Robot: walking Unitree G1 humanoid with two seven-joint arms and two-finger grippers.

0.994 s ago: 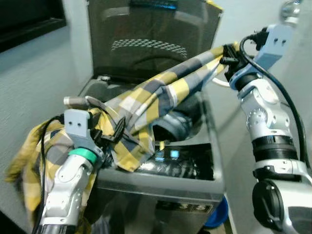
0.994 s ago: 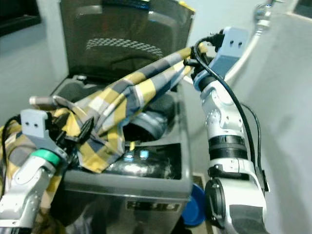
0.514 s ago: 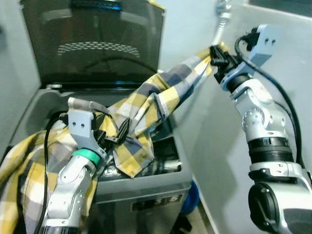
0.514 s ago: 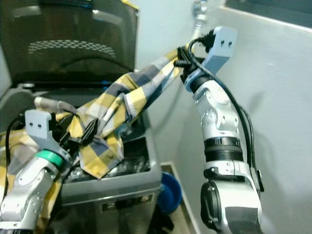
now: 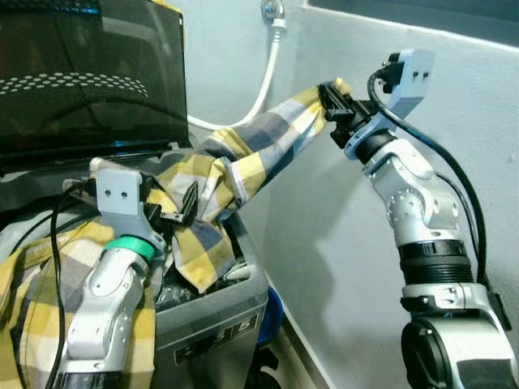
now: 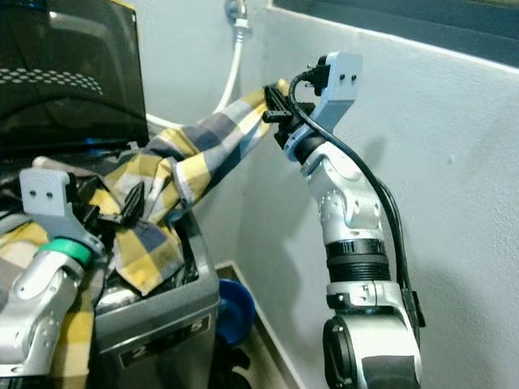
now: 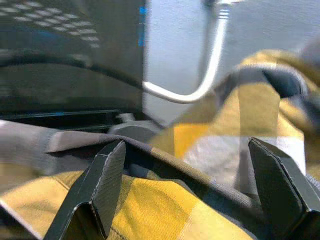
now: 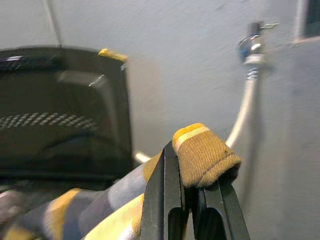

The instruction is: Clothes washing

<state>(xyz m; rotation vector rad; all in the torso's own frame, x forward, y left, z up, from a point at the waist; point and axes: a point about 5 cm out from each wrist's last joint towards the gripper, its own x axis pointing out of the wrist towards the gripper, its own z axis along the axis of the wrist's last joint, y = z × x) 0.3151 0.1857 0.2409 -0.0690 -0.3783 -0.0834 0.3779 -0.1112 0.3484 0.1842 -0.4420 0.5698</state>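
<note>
A yellow, grey and white plaid shirt (image 5: 259,150) stretches between my two grippers. My right gripper (image 5: 330,95) is raised high near the wall and is shut on one end of the shirt (image 8: 202,157). My left gripper (image 5: 180,209) sits lower, at the front of the top-loading washing machine (image 5: 219,320). Its fingers (image 7: 105,182) stand wide apart, open, with the cloth (image 7: 165,210) draped over and between them. More of the shirt hangs down behind my left arm and over the machine's front left side (image 5: 32,308). The machine's dark lid (image 5: 81,81) stands upright.
A white hose (image 5: 263,81) runs from a wall tap (image 5: 272,10) down behind the machine. A blue basin (image 5: 272,312) lies on the floor between the machine and the grey wall (image 5: 340,243), close on the right.
The view has swung to the right. My right gripper has carried the shirt's end from above the machine's rear corner out past its right side, in front of the wall. The left gripper stays at the machine.
</note>
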